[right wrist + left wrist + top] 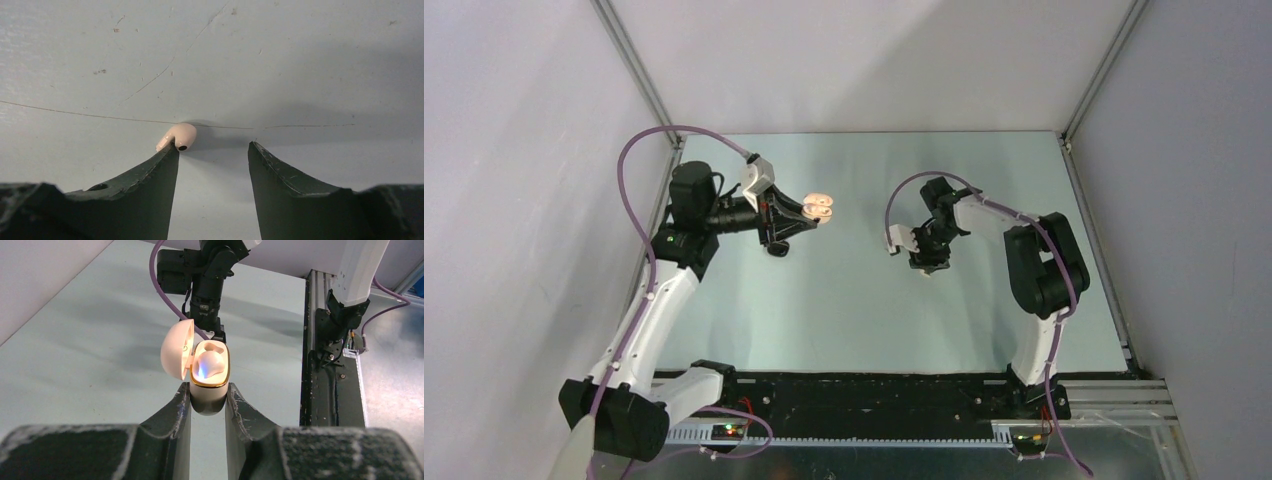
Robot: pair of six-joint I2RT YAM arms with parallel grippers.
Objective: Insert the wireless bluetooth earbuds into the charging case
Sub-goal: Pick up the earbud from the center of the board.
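Dark fingers [170, 425] of the left gripper [207, 395] fill the bottom of the left wrist view, closed tight on the lower body of the charging case [209, 401], one finger pressed to each side. The case stands upright between them. Its domed lid [176, 350] is swung open to one side, and a thin gold rim rings the opening. Inside sits a pale seated earbud [210, 364], with a blue light glowing at its near edge. Any writing on the case is too small to read.

From above, the left gripper [809, 212] holds the open case [822, 208] in the air over the far half of the tabletop [844, 320], towards the left edge.

Further towards the right edge, the right gripper [921, 250] points down at the tabletop. Its jaws stand well apart and hold nothing. In the right wrist view, a loose earbud [180, 136], pale beige with a dark tip, lies on the scratched tabletop. It touches the tip of one finger [150, 185], off to the side of the gap between the jaws.
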